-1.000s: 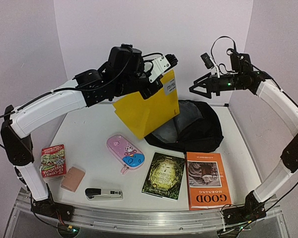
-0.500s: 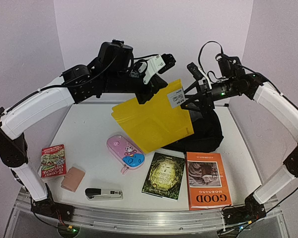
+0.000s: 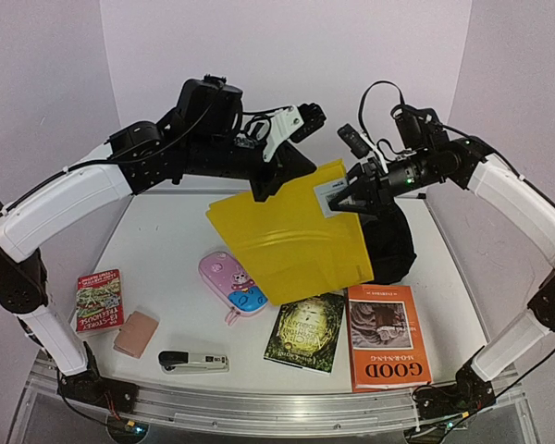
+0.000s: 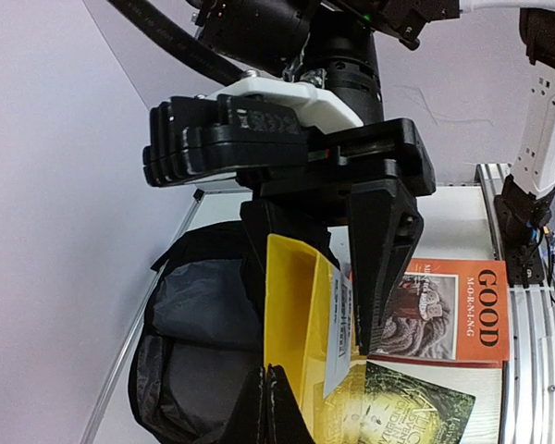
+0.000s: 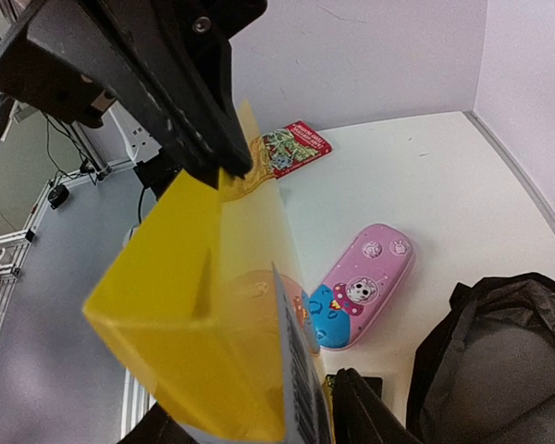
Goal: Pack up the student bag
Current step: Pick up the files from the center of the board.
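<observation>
Clamping fully shut with the left claw (image 3: 277, 178) on the upper edge of a yellow folder (image 3: 291, 240), holding it up off the worktop (image 3: 166, 240). Pressing one dark finger against each face of the thin sheet, as seen from the left wrist. Hanging the folder tilted over the middle of the worktop, dipping its lower edge toward the near side.

Bracketing the folder's upper right corner with the right claw (image 3: 344, 200), just by the white label (image 4: 336, 338). Standing with fingers (image 5: 365, 416) partly apart, one to each side of the sheet; not possible to tell whether pinching the corner or only flanking it.

Lying behind and beneath the folder, at the right rear of the worktop, below the right claw: the student bag (image 3: 396, 250), slumped flat. Gaping open, baring grey lining to both wrist cameras. Turning its mouth leftward, toward the pink pencil case (image 3: 233, 285). Hiding mostly behind the yellow sheet in the top view, so leaving its long axis unreadable there.

Lying farther out, along the near side: a green book (image 3: 303, 333) just beside an orange book (image 3: 387, 335) titled GOOD MORNING. Resting well to the left: a small red book (image 3: 97, 299), a small pink pad (image 3: 136, 333) and a stapler (image 3: 194, 361).
</observation>
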You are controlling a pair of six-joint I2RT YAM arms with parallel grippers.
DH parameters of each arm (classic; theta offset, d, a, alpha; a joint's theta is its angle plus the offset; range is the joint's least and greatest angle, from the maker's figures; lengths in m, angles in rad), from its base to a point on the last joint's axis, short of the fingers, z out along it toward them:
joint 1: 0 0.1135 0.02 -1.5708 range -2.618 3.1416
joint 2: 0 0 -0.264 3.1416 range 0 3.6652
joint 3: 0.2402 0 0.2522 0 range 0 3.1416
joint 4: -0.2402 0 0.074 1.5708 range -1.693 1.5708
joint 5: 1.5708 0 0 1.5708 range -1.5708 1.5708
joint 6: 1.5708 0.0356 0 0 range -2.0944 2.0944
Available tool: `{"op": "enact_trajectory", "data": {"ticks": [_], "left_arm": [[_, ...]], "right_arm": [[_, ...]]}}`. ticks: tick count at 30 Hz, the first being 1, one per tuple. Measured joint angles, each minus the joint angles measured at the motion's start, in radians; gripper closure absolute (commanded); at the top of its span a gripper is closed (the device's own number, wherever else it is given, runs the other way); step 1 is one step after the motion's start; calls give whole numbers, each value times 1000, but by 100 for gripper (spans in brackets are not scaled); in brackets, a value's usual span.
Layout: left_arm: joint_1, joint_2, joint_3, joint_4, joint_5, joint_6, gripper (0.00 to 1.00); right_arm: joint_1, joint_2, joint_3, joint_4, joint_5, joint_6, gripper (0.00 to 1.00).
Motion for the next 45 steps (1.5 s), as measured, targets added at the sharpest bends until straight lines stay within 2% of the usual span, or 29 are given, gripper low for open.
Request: {"op": "enact_trajectory", "data": {"ticks": [2,3,4,7,8,9,11,16,21,26,32,37,45], "left_arm": [[0,0,-3,2,2,-4,100],[0,0,-5,3,-3,-6,94],[2,0,-6,1,-4,-12,85],[3,-1,-6,10,-36,-27,44],[4,-1,-6,19,-55,-33,33],[8,-1,-6,27,-74,-43,27],[29,-4,-7,41,-107,-73,18],[121,-48,-56,104,-218,-180,2],[256,-154,-173,194,-315,-334,0],[318,-279,-356,324,-349,-535,0],[317,-320,-616,578,-252,-804,0],[317,-256,-792,839,-152,-1055,0],[312,-6,-837,1327,-16,-1422,0]], "right_arm": [[2,0,-1,3,-1,0,93],[3,0,-2,6,-1,-6,97],[6,0,-2,1,-2,4,100],[11,-1,-2,-14,-3,31,100],[11,-1,-2,-21,-1,38,100],[11,-1,-2,-25,4,48,100],[11,-1,-1,-27,14,65,100],[-5,-1,27,-29,47,122,100],[-98,31,155,6,80,280,100],[-260,43,142,308,166,653,100],[-347,57,94,571,359,984,100],[-357,68,25,739,419,1202,100],[-414,102,-142,1091,427,1521,100]]}}
